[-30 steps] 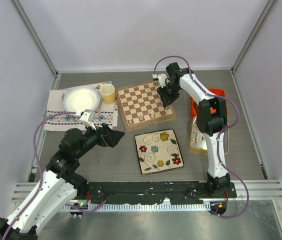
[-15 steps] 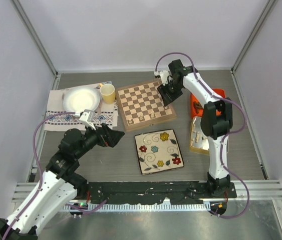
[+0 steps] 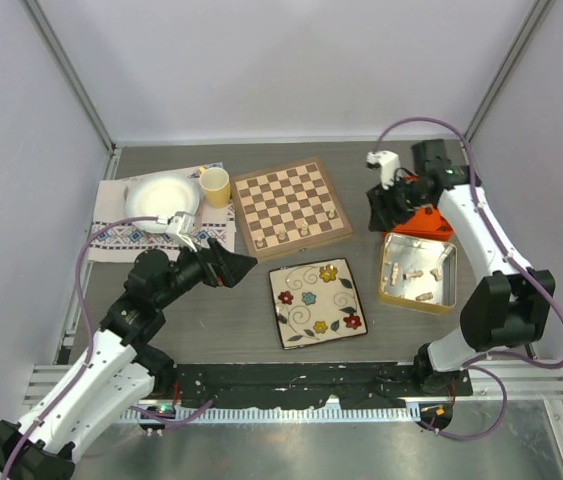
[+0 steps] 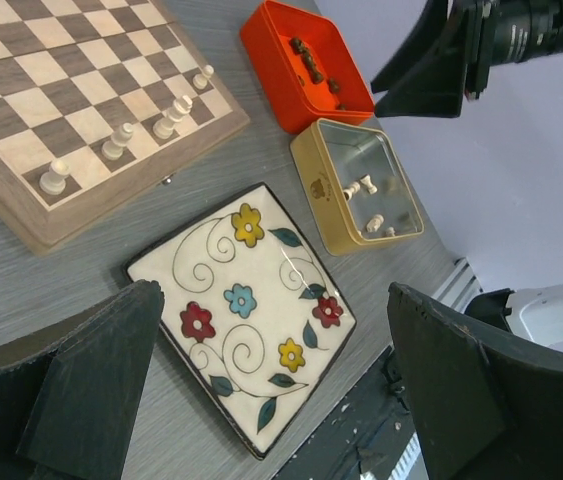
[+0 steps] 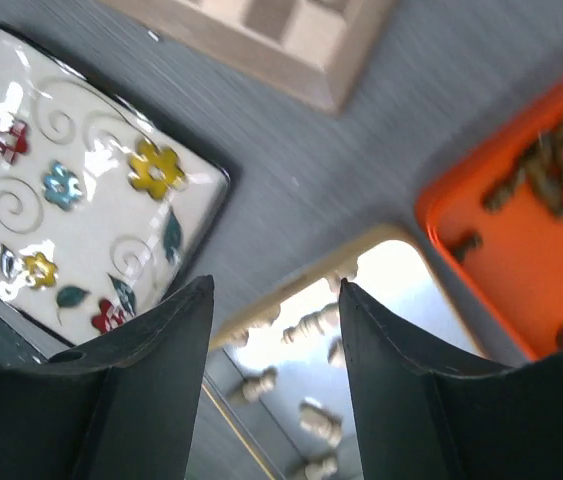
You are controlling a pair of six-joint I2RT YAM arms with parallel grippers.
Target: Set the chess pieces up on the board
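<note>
**Right claw empty over the tin; the board is barely begun**

The right claw (image 5: pixel 276 300) hangs with jaws apart and holds nothing, above the rim of the gold tin (image 4: pixel 311 185), where pale chess pieces (image 4: pixel 364 188) lie on their sides. The left claw (image 4: pixel 273 300) is also wide and empty, near the floral plate (image 3: pixel 291 275). A few standing pieces (image 4: pixel 116 140) line one edge of the chessboard (image 3: pixel 281 195). The tin's pieces seem scattered, though the wrist view is blurred, so a pinch could catch two or skid one against the wall.
</note>
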